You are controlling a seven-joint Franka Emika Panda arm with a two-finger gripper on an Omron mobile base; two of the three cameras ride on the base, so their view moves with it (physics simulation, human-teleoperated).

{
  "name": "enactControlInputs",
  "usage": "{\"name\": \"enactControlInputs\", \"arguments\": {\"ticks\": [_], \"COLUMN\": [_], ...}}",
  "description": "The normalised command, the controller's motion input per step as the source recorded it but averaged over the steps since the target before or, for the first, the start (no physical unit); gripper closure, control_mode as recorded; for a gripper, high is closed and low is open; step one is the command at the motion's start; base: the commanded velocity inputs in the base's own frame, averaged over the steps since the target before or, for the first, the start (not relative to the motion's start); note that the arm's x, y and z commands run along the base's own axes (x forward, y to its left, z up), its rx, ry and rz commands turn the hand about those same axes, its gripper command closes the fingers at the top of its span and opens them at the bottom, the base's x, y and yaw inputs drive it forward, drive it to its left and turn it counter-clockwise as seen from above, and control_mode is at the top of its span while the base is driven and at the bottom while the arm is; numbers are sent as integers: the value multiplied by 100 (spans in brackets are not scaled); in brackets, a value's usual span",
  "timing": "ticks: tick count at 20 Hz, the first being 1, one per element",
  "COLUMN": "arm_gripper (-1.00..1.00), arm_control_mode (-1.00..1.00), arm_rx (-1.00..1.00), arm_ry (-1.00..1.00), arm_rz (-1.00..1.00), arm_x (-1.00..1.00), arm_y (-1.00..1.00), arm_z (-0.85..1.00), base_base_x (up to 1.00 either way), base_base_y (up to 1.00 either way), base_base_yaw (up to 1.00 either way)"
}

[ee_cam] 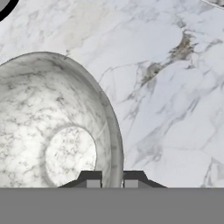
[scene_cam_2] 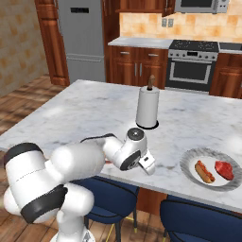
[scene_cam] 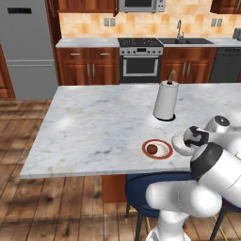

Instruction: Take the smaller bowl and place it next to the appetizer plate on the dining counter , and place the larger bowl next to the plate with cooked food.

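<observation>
grey-white smaller bowl [ee_cam: 52, 131] pinched at its rim by the pincer [ee_cam: 112, 178].

Two base views look forward and down across the dining counter [scene_cam: 84, 127] from behind, left and right (sharing its marble top), while the hand view sits close above it.

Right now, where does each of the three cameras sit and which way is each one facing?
Left base view: behind the arm on its left, looking forward over the dining counter, appetizer plate and smaller bowl; arm at lower right.
Right base view: behind on the right, facing the same counter; arm at lower left.
Hand view: on the hand, looking down at the bowl, jaws shut on its rim.
Both base views share the paper towel roll.
</observation>
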Motion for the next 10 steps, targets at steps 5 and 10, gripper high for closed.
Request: {"name": "enactControlInputs", "arguments": {"ticks": [5, 10], "arm_gripper": [100, 100], "arm_control_mode": [-100, -100], "arm_rx": [0, 0], "arm_ry": [0, 0], "arm_rz": [0, 0], "arm_x": [19, 15], "arm_y": [-9, -4], "arm_z": [-21, -10], "base_base_x": [0, 0], "base_base_y": [0, 0], "base_base_yaw": [0, 0]}}
